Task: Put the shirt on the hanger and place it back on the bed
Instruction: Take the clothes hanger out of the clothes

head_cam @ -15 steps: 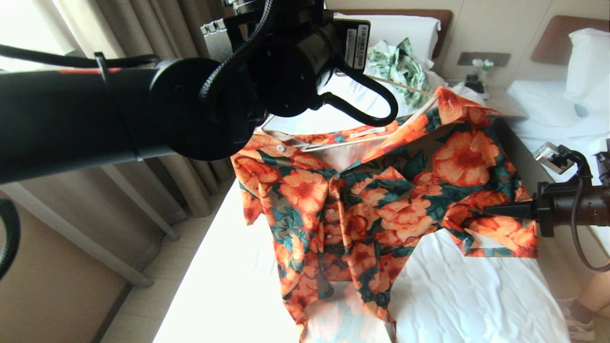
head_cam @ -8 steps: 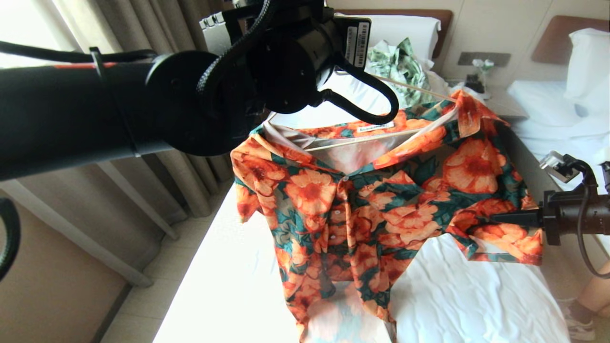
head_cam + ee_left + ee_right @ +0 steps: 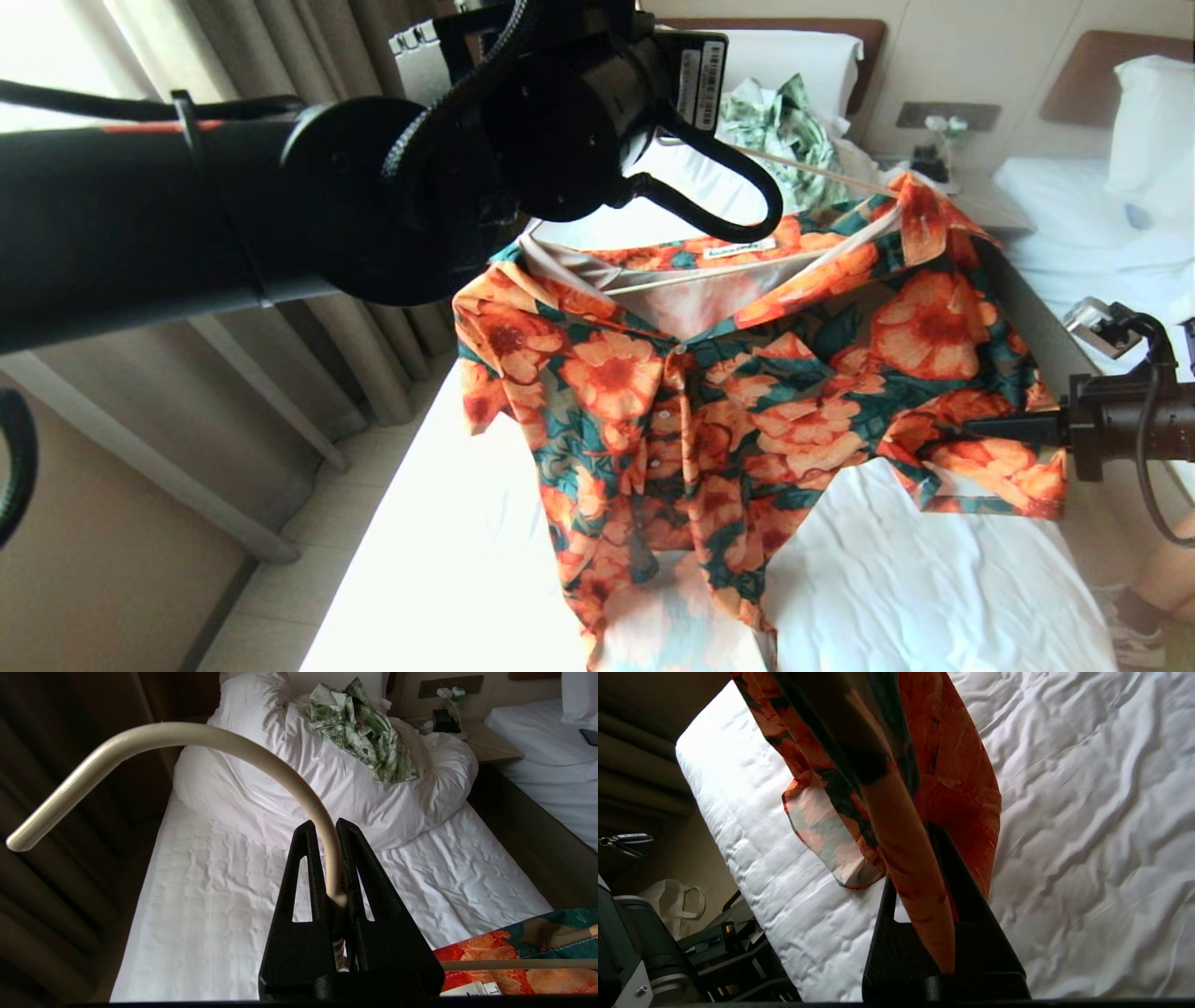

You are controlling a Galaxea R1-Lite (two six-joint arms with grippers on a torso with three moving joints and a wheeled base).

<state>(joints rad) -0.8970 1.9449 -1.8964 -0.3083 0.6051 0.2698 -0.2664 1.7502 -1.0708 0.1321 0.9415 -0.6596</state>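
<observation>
While the left gripper (image 3: 327,833) pinches the hanger (image 3: 196,749) by its hook, the shirt (image 3: 738,411) hangs above the bed (image 3: 896,579).
Right gripper (image 3: 924,868), jaws clamped on the shirt's sleeve, holds it out sideways; the hem trails on the wrinkled sheet, leaf-print cloth (image 3: 780,126) lying near the pillow.

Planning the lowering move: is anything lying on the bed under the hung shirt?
Nothing visible does. The sheet of the bed beneath the shirt looks bare; the green leaf-print cloth lies farther up on the duvet, away from it.
</observation>
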